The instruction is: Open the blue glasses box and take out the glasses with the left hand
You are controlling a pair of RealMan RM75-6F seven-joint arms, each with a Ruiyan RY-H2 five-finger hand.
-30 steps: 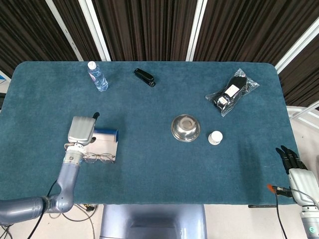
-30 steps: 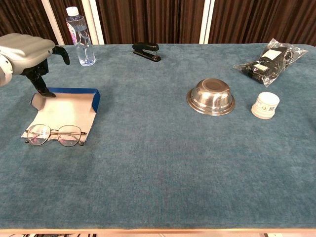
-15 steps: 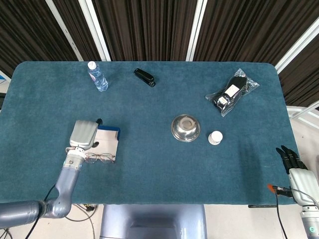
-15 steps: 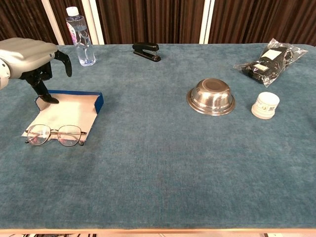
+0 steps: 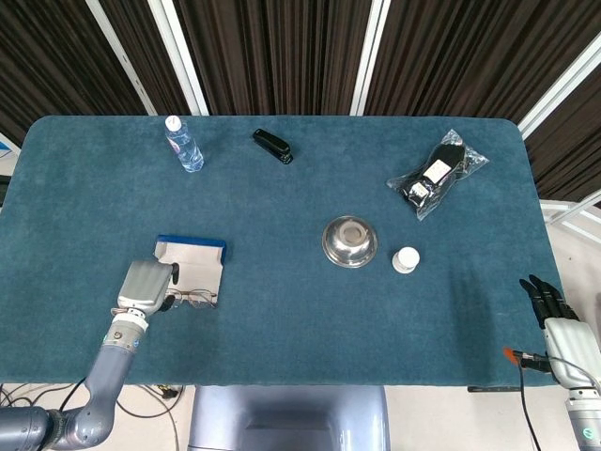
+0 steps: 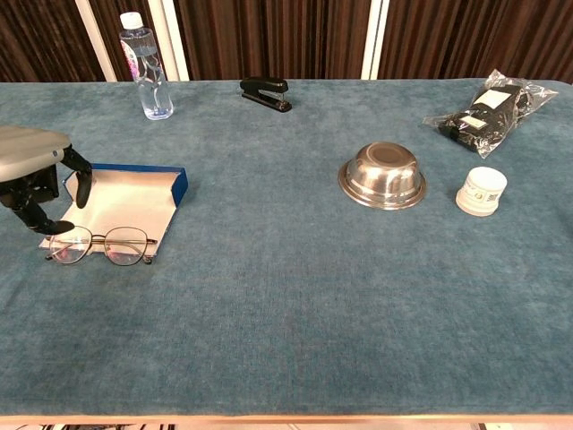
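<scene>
The blue glasses box (image 5: 192, 259) (image 6: 121, 192) lies open and flat near the table's front left, showing its pale lining and a blue far rim. Thin wire-framed glasses (image 5: 193, 299) (image 6: 100, 245) rest across the box's near edge, lenses toward me. My left hand (image 5: 143, 285) (image 6: 31, 175) hovers low at the box's left side, just left of the glasses, fingers curved downward and holding nothing; one fingertip (image 6: 59, 227) is very near the left lens, and contact cannot be made out. My right hand (image 5: 554, 312) stays beyond the table's right front corner, fingers straight and empty.
A water bottle (image 5: 184, 144) (image 6: 148, 64) and a black stapler (image 5: 272, 146) (image 6: 265, 92) stand at the back. A steel bowl (image 5: 350, 241) (image 6: 382, 175), a white jar (image 5: 406, 259) (image 6: 482, 190) and a bagged black item (image 5: 437, 173) (image 6: 489, 107) are to the right.
My left hand has moved from over the box's far left corner toward the front edge and dropped lower, ending beside the glasses. The right hand has not moved.
</scene>
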